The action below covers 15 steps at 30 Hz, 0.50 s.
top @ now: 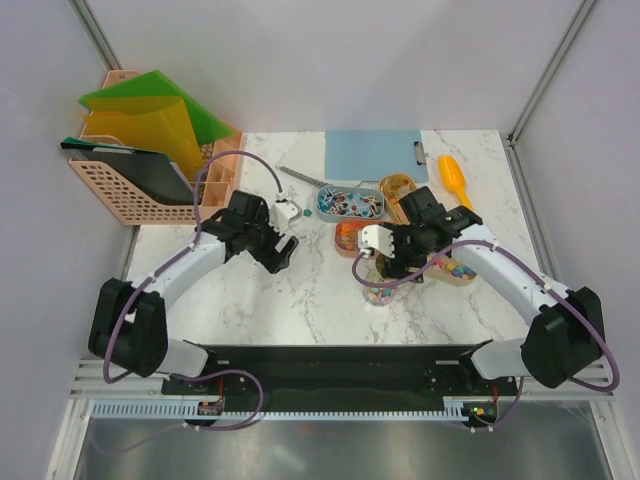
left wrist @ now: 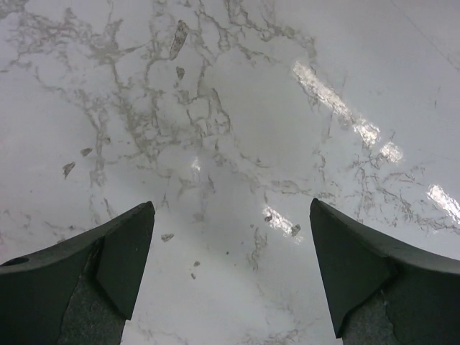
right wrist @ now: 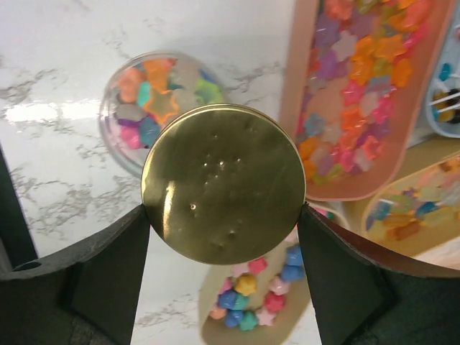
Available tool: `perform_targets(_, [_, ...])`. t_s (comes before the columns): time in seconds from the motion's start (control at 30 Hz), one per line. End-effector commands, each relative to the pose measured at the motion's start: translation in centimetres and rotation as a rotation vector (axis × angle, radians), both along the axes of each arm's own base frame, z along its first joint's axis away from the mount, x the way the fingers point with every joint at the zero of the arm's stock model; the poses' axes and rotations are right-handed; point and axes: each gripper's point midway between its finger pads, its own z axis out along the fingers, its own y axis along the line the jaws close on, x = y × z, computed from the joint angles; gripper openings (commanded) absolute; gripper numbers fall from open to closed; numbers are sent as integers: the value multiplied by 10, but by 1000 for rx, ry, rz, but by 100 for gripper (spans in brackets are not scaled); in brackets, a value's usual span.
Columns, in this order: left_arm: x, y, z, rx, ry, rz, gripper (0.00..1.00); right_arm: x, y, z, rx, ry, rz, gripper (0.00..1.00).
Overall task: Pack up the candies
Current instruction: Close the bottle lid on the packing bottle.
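Right wrist view: the right gripper (right wrist: pixel 224 215) is clamped on a round gold lid (right wrist: pixel 224 172), one finger pressing each side of its rim, the lid's flat face turned to the camera. Beneath it, and partly hidden by it, a clear jar (right wrist: pixel 106 133) stands on the marble table (right wrist: pixel 57 65), filled with the candies (right wrist: pixel 147 97), small star-shaped bits in many colours. More of them lie loose in a pink tray (right wrist: pixel 293 108) just beside the jar and in a tan tray (right wrist: pixel 210 300) nearer the camera. The left gripper (left wrist: pixel 231 208) hangs over bare marble well off to the left, jaws wide apart and holding nothing. The lid looks off-centre from the jar's mouth, so if it comes straight down it would likely catch the rim on one side, tilt, and sit crooked. A hard push on a crooked lid could tip the jar or skid it across the smooth marble, since nothing steadies it. The sweets seem piled close to the top, and a raised one could stop the lid seating or pop out. The grip is only on a thin, slick edge, so the lid may twist or slip free. The trays are close enough that a sideways correction could nudge them and scatter what they hold.
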Motion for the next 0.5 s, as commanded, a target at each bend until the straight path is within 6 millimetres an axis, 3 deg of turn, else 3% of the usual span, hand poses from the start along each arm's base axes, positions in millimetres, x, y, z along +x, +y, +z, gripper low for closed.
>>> perform_targets(0.0, [27,-23,12,-8,-60,-58,95,-26,-4,-12,17,81,-25,81])
perform_targets(0.13, [42,-43,19,-25,-60,-66,95,-25,2,-16,40,97,-36,81])
perform_targets(0.47, [31,-45,-4,10,-3,-82,95,-15,24,-23,93,155,3,82])
